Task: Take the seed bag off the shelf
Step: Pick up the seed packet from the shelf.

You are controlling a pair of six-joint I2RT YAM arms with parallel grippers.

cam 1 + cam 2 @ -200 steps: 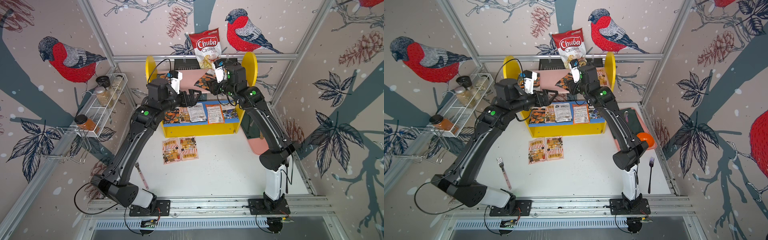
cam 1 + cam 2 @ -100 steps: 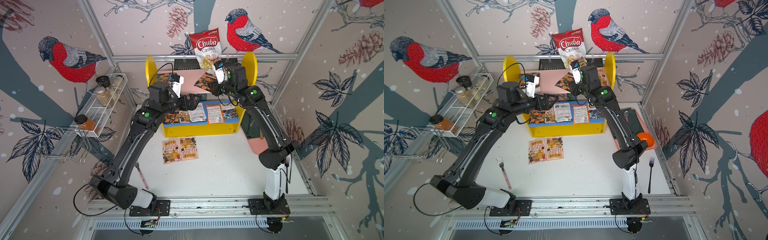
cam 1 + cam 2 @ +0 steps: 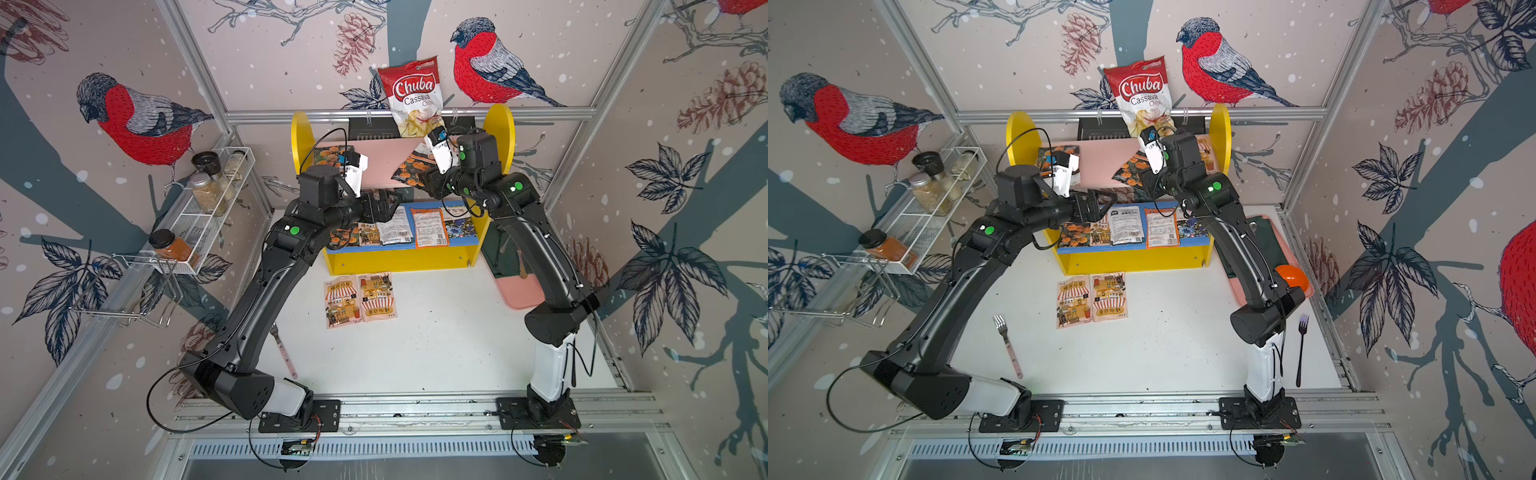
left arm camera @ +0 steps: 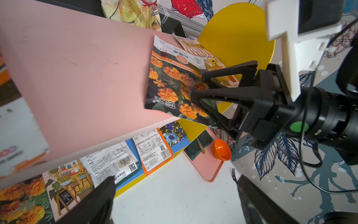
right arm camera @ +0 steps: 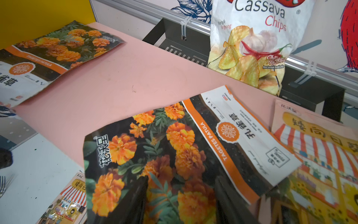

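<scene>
right end effector (image 4: 198, 87) on seed bag (image 4: 169, 81)

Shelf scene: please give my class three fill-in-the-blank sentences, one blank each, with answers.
The marigold seed bag at the right gripper overhangs the ___ upper board of the shelf.
On the table before the shelf lie ___ seed bags.
The bowl on the tray is ___.
Missing words: pink; two; orange.
</scene>
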